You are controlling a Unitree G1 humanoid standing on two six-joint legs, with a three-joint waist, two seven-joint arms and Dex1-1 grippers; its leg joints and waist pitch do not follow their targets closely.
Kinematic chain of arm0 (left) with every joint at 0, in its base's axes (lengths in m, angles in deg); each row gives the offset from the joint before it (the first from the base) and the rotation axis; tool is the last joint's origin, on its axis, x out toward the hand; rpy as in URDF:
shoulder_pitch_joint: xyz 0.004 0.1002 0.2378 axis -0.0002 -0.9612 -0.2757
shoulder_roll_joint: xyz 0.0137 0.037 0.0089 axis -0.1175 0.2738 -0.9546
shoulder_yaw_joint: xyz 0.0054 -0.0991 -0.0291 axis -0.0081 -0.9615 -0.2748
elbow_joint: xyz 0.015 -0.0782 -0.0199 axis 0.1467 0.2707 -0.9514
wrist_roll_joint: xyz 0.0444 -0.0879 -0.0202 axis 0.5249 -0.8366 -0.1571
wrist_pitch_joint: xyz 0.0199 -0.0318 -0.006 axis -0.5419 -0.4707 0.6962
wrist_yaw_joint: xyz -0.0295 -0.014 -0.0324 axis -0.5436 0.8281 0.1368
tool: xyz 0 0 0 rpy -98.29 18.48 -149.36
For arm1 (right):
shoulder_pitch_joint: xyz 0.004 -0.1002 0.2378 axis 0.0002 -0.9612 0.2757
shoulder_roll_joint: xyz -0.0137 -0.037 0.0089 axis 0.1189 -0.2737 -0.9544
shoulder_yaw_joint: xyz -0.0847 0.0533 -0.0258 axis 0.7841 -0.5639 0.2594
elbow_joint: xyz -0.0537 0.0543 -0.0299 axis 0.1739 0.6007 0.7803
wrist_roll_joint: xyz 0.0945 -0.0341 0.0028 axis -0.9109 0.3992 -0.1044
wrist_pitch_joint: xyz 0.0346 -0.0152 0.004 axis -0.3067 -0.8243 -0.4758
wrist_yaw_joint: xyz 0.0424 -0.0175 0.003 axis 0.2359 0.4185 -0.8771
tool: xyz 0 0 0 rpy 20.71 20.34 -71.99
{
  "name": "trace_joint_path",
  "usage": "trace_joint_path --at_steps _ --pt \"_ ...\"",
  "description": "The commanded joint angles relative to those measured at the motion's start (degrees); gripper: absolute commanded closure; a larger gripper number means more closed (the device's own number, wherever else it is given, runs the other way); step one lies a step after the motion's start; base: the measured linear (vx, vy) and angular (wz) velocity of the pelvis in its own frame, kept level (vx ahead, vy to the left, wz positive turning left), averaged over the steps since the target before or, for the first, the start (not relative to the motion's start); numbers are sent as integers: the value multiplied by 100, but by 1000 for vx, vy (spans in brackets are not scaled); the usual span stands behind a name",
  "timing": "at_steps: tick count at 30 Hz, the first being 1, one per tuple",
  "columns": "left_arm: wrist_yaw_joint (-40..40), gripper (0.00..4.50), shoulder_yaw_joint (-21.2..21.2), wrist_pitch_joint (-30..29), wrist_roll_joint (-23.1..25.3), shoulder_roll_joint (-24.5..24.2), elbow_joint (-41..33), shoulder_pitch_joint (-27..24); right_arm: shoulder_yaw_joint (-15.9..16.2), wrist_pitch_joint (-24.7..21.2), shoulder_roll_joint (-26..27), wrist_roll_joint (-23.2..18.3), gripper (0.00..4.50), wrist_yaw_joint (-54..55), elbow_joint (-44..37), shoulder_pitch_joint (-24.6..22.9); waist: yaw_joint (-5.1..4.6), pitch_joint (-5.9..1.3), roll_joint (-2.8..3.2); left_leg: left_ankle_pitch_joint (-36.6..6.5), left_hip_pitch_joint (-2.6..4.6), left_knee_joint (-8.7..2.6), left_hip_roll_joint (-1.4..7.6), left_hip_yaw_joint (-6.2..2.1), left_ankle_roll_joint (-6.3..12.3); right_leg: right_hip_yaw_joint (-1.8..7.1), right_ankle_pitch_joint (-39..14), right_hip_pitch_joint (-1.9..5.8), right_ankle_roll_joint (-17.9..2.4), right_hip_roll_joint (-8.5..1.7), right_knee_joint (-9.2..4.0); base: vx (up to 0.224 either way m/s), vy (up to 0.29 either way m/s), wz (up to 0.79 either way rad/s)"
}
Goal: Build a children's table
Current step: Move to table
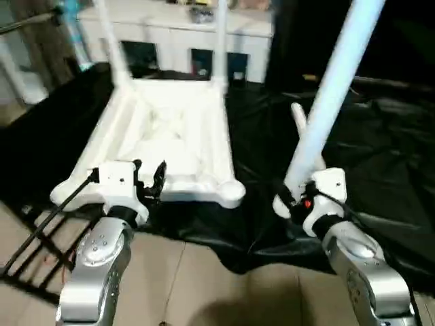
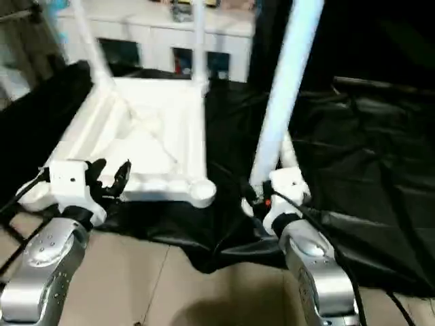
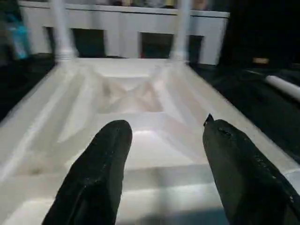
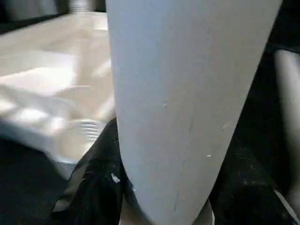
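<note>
The held leg (image 1: 333, 88) is running out past the top edge, so its upper end is going unseen, and its lower end is showing just past the right claw's fingers. The two fitted legs (image 1: 222, 41) at the far corners are also being cut off at the top. Items on the cabinet (image 1: 183, 30) are blurring beyond telling. The tabletop's (image 1: 170, 136) near-left corner is sitting to the left of the left claw (image 1: 149, 178).

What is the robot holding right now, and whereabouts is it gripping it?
The right hand grips a white table leg near its lower end, the leg rising upward. The left hand is open, holding nothing, at the upturned tabletop's near edge.
</note>
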Motion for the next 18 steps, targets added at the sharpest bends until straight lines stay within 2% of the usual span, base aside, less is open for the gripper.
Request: trace_joint_path --at_steps 1,2,3,4,5,6,7,8,9,10,11,12,13,14,15,16,17,18 --pt "21 166 -83 5 -21 -15 -100 -46 42 96 25 -25 259 -72 -58 106 95 -87 -218 -2446 242 85 -10 103 -28 414 -5389 -78 19 -587 -1117 -33 -135 100" --pt "31 166 -95 9 -30 -25 -95 -46 10 75 64 -66 259 -52 -50 106 -99 145 -140 -1006 1148 1141 -242 276 122 611 -6761 -1015 -616 -399 -1881 -33 -135 100" --pt "35 166 -106 10 -39 -31 -89 -42 -20 34 90 -102 259 -30 -41 110 -33 140 -84 -1556 989 863 -105 132 192 594 -5939 -231 -552 -678 -1628 1 -79 48" --pt "44 166 -120 21 -52 -44 -69 -14 -36 12 100 -115 259 -5 -23 126 36 43 27 -3133 1339 250 212 97 -19 241 -4469 -72 -243 -421 -1239 53 44 -1" --pt "68 166 -131 19 -70 -52 -50 18 -33 14 94 -83 259 40 -6 140 -104 -37 252 -4819 1232 -924 897 -496 -20 117 -1738 -13 -133 -68 -75 53 44 -1" --pt "85 166 -135 13 -78 -56 -44 32 -25 31 89 -54 259 66 -1 144 -54 -65 188 -4869 1192 -1184 1135 -589 164 223 -483 -28 -181 -97 206 72 21 9" --pt "121 166 -108 23 -73 -81 -12 53 -59 38 101 -36 259 107 18 141 -67 -129 222 -4415 1349 -1173 1154 -507 392 240 262 -215 -299 -151 192 118 -41 19" --pt "145 166 -87 31 -68 -100 11 67 -85 43 110 -24 259 132 32 139 -202 -199 236 -2654 1484 -964 757 -246 580 254 877 -424 -667 -218 38 118 -41 19" --pt "191 166 -39 17 -46 -144 47 81 -191 21 152 -98 259 148 46 109 -257 -298 58 -1145 1176 -719 186 15 888 409 815 -12 -823 -284 -351 118 -11 1" --pt "196 166 -35 13 -44 -148 48 81 -203 18 157 -109 259 147 47 105 -54 -296 -191 -778 631 -303 -162 165 1019 939 -776 652 -1111 -481 -729 112 -7 -12" --pt "204 166 -31 7 -39 -152 51 81 -221 14 165 -125 259 144 48 99 73 -388 -202 -713 567 123 -264 211 957 1310 -1487 874 -1636 -845 -975 112 -7 -12" --pt "207 166 -30 5 -38 -153 51 81 -226 13 167 -129 259 143 49 97 240 -469 -233 -391 207 616 -60 44 619 1628 -1398 1147 -2566 -1165 -1079 137 10 8" --pt "208 166 -31 5 -37 -152 50 80 -226 14 167 -129 259 143 50 98 310 -457 -200 -214 -3 737 11 -31 409 1647 -768 1197 -2857 -1172 -1018 154 66 11" --pt "292 166 -29 -15 -76 -164 15 64 -313 -6 229 -188 259 228 -76 9 321 -419 -153 123 -271 803 173 -131 48 1529 806 1125 -3197 -1049 -896 154 66 11" --pt "315 166 -24 -17 -85 -173 14 60 -333 -10 245 -200 259 250 -116 -21 359 -329 13 247 3 343 240 -70 -797 1472 1119 715 -2749 -225 -817 123 82 -3" --pt "356 166 -16 -20 -100 -189 14 54 -370 -17 275 -221 259 290 -188 -75 299 -308 166 629 110 -202 281 -35 -1064 1203 1032 572 -2043 262 -624 101 65 -34" --pt "417 166 -10 12 -136 -231 75 60 -394 42 330 -253 259 351 -353 -187 98 -335 614 638 710 -699 821 -292 -1307 714 -11 -275 -592 571 168 101 65 -34" --pt "441 166 -19 59 -168 -225 132 82 -357 80 323 -237 259 340 -406 -197 129 -498 431 1031 1094 -615 1372 -388 -642 600 -474 -500 7 116 352 146 33 -40"
